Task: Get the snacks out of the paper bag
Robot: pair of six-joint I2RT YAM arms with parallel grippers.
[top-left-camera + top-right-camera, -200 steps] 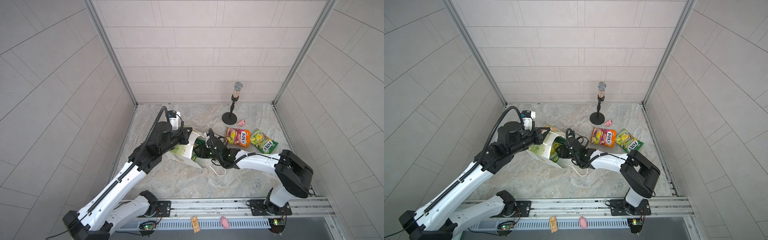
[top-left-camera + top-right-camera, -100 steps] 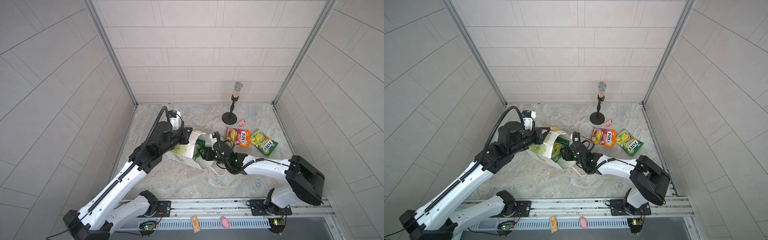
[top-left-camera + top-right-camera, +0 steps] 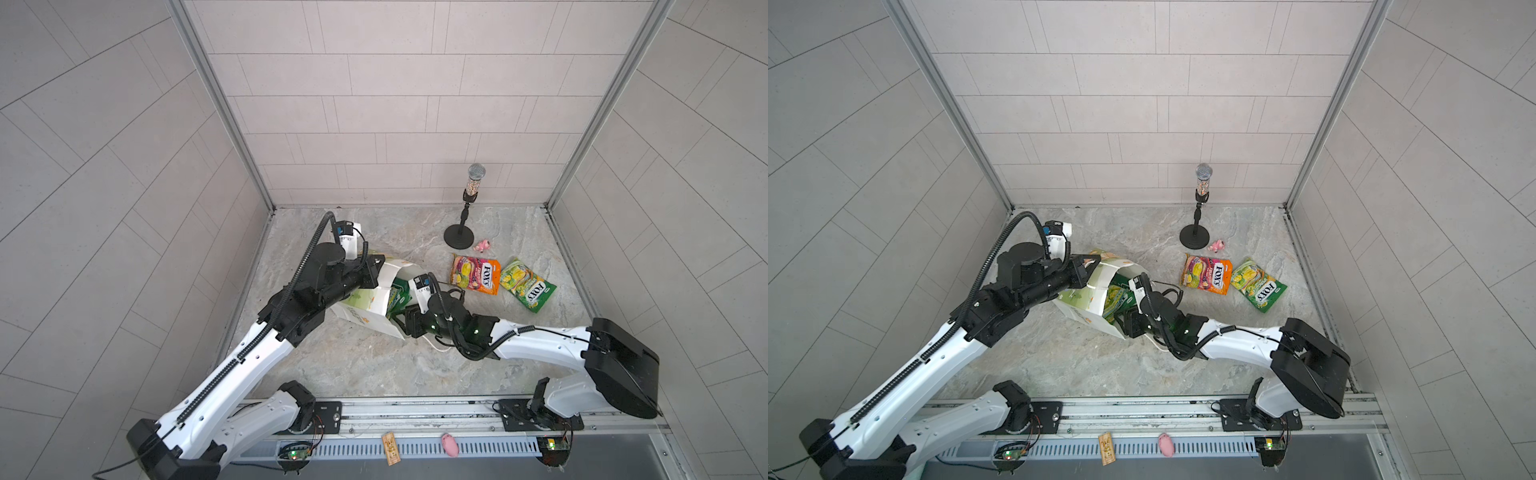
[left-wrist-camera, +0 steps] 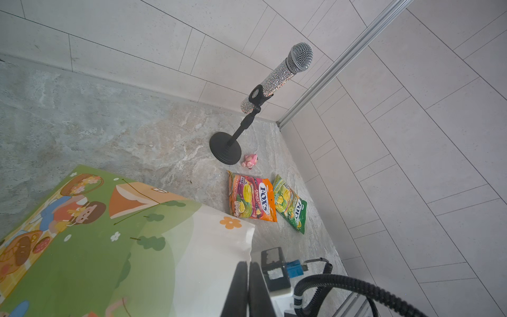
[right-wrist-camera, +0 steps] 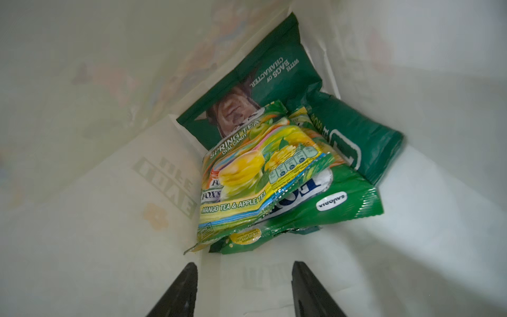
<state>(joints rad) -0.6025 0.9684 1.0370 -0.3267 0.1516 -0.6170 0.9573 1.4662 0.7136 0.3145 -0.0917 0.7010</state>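
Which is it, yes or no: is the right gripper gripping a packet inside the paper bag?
No: the right gripper stands open inside the paper bag, jaws apart and short of the Fox's Spring Tea packet.

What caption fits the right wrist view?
Open right gripper inside the paper bag, facing stacked snacks.

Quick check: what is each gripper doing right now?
Left gripper: closed on the paper bag rim.
Right gripper: open inside the bag, holding nothing.
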